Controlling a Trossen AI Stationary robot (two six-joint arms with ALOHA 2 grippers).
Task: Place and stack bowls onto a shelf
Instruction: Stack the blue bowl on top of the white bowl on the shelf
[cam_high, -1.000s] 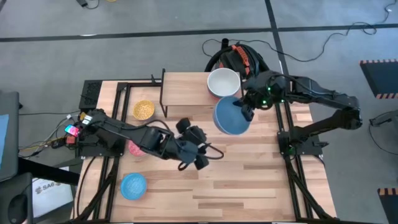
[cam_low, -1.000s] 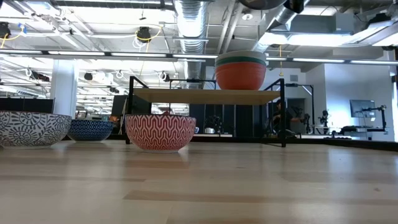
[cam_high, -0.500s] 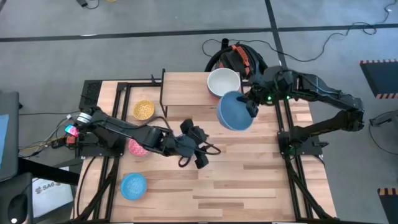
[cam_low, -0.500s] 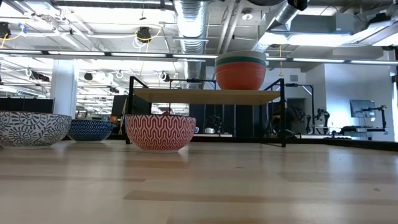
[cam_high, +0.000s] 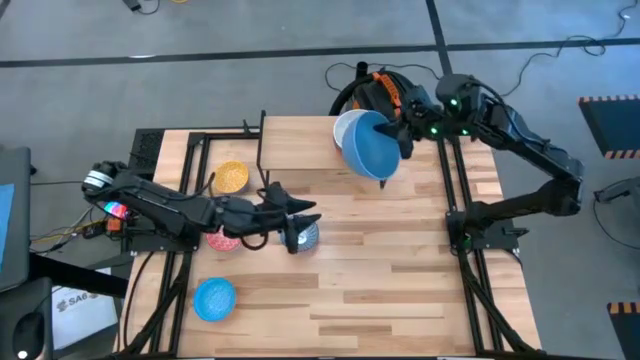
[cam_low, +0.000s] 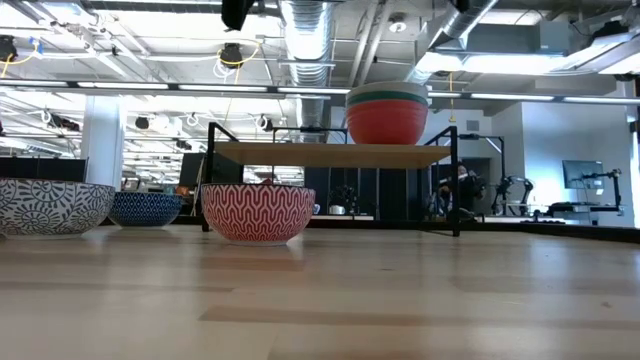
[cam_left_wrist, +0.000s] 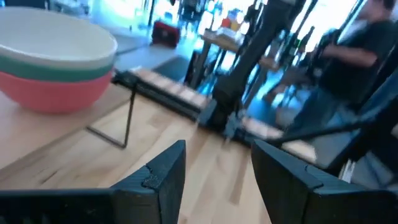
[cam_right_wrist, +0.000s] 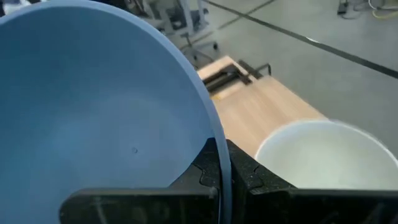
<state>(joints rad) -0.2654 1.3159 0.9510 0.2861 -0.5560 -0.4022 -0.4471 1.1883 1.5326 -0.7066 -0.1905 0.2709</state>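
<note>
Your right gripper (cam_high: 400, 137) pinches the large blue bowl (cam_high: 369, 150) by its rim, tilted just over the cream white bowl (cam_right_wrist: 323, 155) stacked at the shelf (cam_high: 300, 143)'s right end, while the left gripper (cam_high: 290, 215) waits part-open mid-table.

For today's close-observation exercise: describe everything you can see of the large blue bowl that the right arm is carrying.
The large blue bowl is plain, smooth and matte, looking like plastic, with a thin rim and no pattern. It is lifted off the table and tilted, its open side facing the overhead camera. The right gripper is shut on its rim, one finger inside and one outside. From above it overlaps the cream white bowl that tops the stack on the shelf; whether they touch cannot be seen.
</note>
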